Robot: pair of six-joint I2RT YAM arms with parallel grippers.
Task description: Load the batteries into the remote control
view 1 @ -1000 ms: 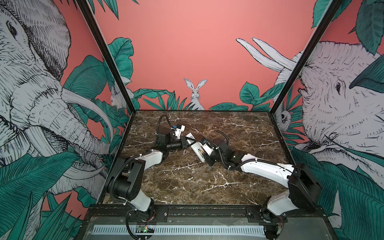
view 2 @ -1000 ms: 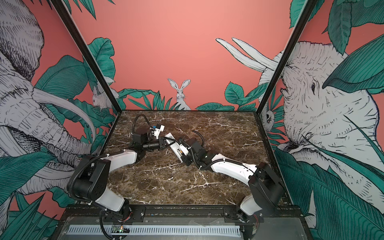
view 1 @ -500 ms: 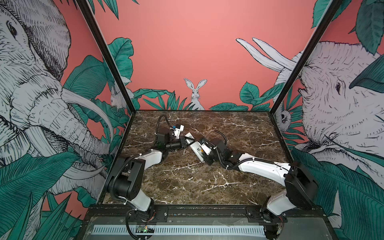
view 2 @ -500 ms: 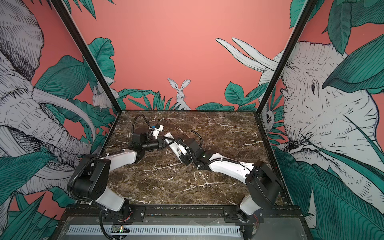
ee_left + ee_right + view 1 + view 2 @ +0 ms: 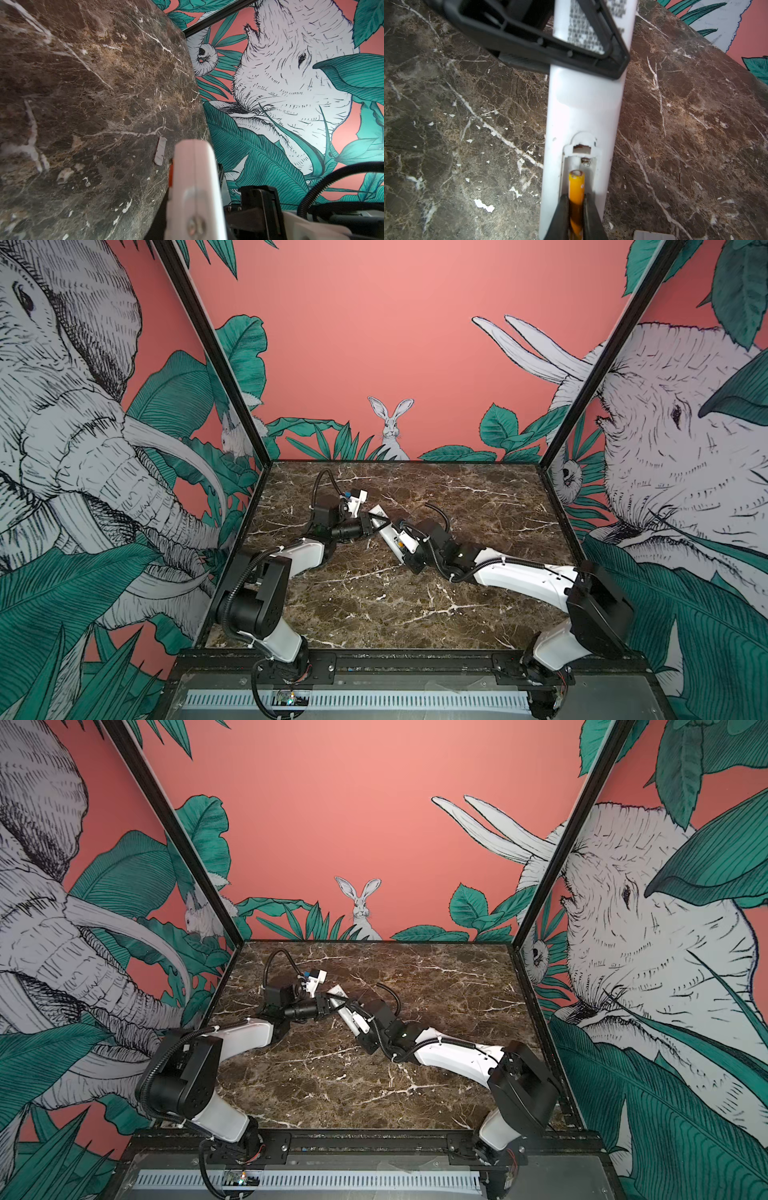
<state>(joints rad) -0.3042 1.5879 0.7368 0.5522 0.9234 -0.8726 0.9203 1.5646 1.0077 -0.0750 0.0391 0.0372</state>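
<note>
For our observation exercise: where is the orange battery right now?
Right wrist view: the orange battery is pinched in the right end effector, at the open compartment of the remote control.

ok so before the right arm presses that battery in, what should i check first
1. Hold: the left gripper clamps the slim white plastic remote control: ok.
2. Access: the battery compartment is open, and the small white cover lies off on the brown marble table: ok.
3. Grip: the right gripper pinches the orange cylindrical battery: ok.
4. Alignment: the battery runs lengthwise along the compartment: ok.
5. Polarity against the metal contact: cannot tell.
</note>
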